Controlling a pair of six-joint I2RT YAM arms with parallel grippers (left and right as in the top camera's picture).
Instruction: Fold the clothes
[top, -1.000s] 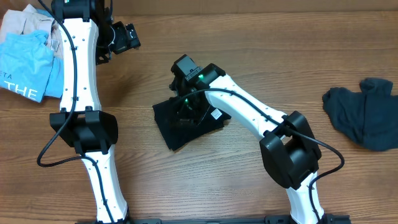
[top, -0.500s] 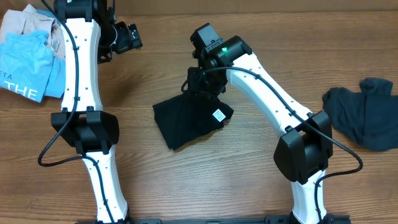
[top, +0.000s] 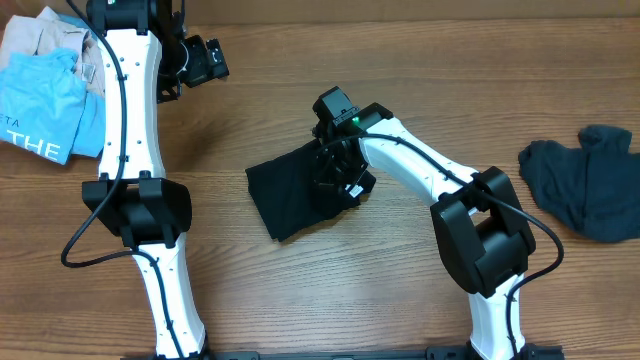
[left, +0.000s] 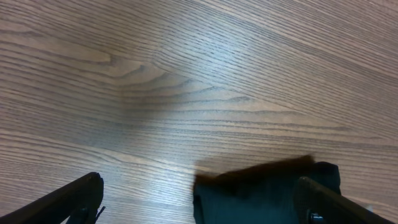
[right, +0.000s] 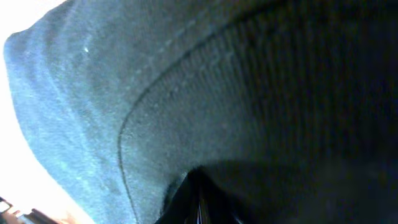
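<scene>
Right gripper (top: 335, 168): down on the right-hand part of the black garment (top: 285, 195), wrist over its upper right edge; its own camera is filled by dark knit and a curved seam (right: 186, 93), so I cannot tell whether the jaws are clenched on cloth or merely pressing.

Black garment: a compact, roughly square packet lying skewed near the middle of the table (top: 450, 60); a white label (top: 352, 187) shows at its right corner, just beside the gripper.

Left gripper (top: 207, 60): hangs above bare wood toward the far left, well apart from the packet; fingers (left: 74, 198) spread wide with nothing between them, so released; its camera catches the packet's far edge low in frame.

Outward: blue T-shirt (top: 40, 105) with white lettering lies on a beige garment (top: 40, 35) in the far left corner; a dark navy garment (top: 585, 180) sits crumpled at the right edge, unfolded.

Step, as judged: late work on the black piece, either a last fold or a press to flatten it; the navy piece is not yet begun.

Next move calls for: a firm pinch through every layer at the right edge if another fold is wanted, then a low carry so the packet does not open; otherwise a clean vertical lift-off without dragging the top layer.
</scene>
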